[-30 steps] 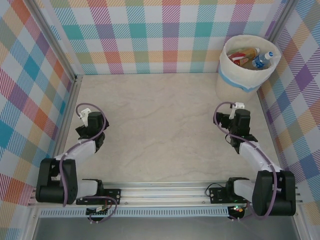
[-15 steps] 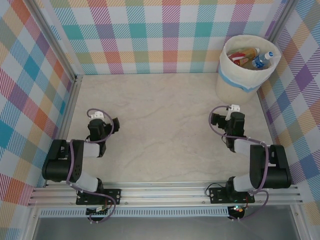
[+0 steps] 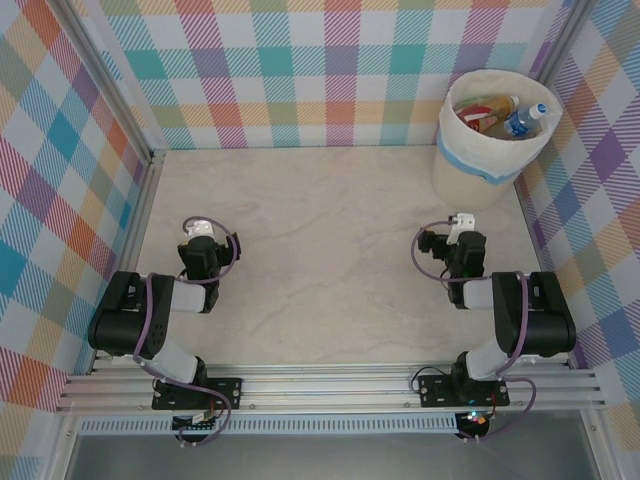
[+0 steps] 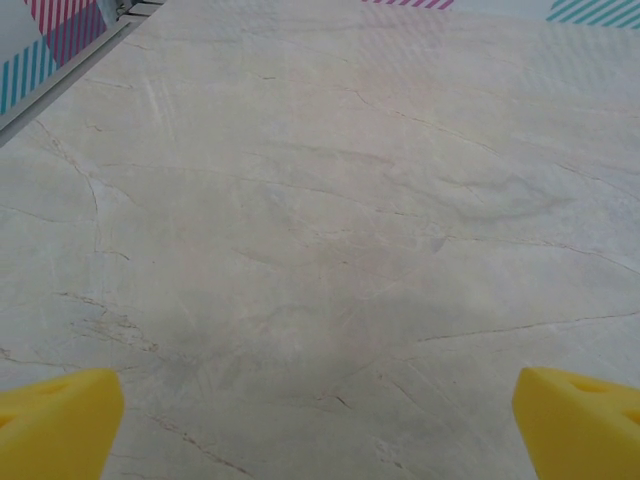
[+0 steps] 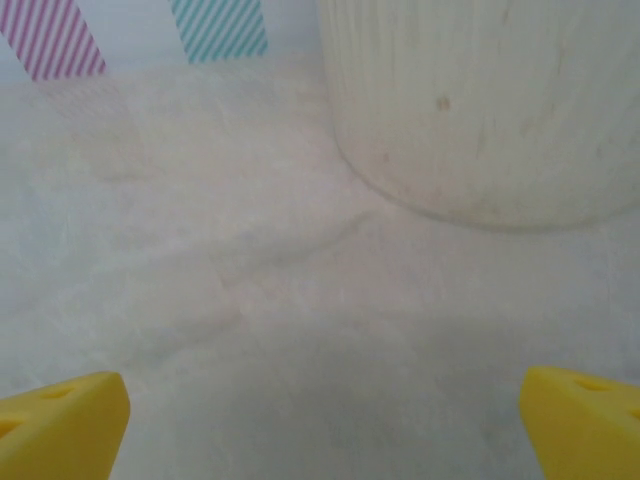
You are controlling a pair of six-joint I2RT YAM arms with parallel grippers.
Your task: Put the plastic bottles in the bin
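The bin (image 3: pixel 478 160), a white bucket with a cream liner and a light blue band, stands at the table's far right corner. Plastic bottles lie inside it: one with a red-orange label (image 3: pixel 487 113) and one with a blue label and cap (image 3: pixel 526 118). My left gripper (image 3: pixel 207 250) rests low over the left of the table, its arm folded back; its yellow fingertips (image 4: pixel 55 422) stand wide apart over bare table, open and empty. My right gripper (image 3: pixel 455 245) sits a short way in front of the bin (image 5: pixel 480 110), open, with nothing between its fingertips (image 5: pixel 60 425).
Plaid walls enclose the marble-look table (image 3: pixel 320 240) on three sides, with metal rails along the left edge (image 3: pixel 140 220) and the near edge. The bin's wall rises close ahead of my right gripper.
Both grippers now sit lower. The grippers stay open. The bin and its bottles have not moved.
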